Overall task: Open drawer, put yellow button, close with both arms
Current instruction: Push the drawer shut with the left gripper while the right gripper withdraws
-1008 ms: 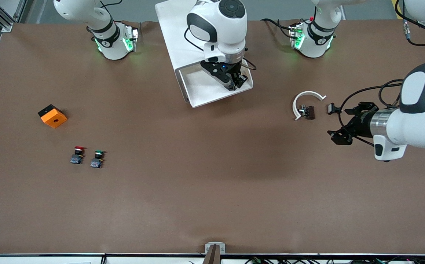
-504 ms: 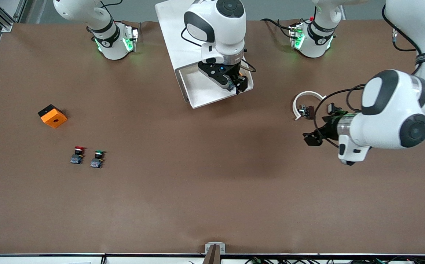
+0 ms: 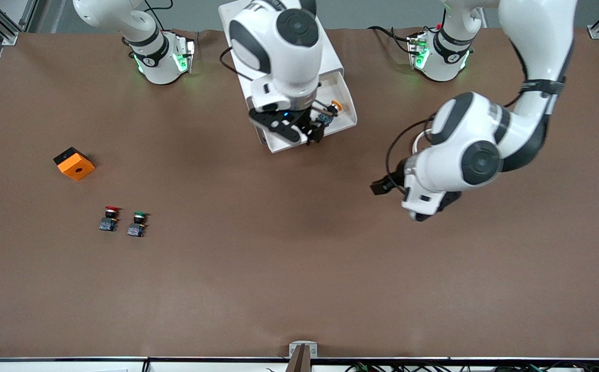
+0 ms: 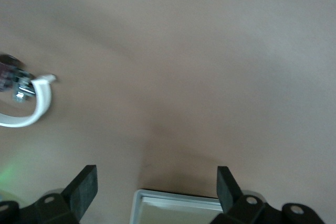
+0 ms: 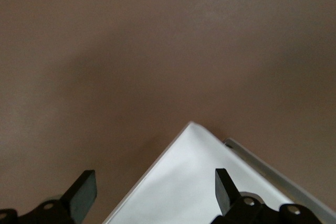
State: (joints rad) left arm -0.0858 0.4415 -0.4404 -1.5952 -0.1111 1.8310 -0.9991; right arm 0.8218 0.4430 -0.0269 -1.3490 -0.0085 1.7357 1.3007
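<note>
The top drawer (image 3: 349,112) stands pulled out of the white cabinet (image 3: 237,41) toward the front camera. The yellow button (image 3: 333,107) lies on its side in the drawer's white tray, at the end nearer the left arm. My right gripper (image 3: 302,135) is open and empty over the drawer's front edge; in the right wrist view (image 5: 152,182) the drawer's corner (image 5: 210,182) shows between its fingers. My left gripper (image 3: 388,184) is open and empty above bare table, toward the left arm's end from the drawer. In the left wrist view (image 4: 155,179) the drawer's corner (image 4: 173,200) shows.
A white ring with a small brown part (image 4: 39,103) lies on the table under the left arm. An orange box with a hole (image 3: 74,164), a red-capped button (image 3: 109,218) and a green-capped button (image 3: 137,223) sit toward the right arm's end.
My right gripper let go of the yellow button and rose over the tray's front edge, and the button now lies partly hidden in the tray. My left arm swung in from the table's end toward the drawer.
</note>
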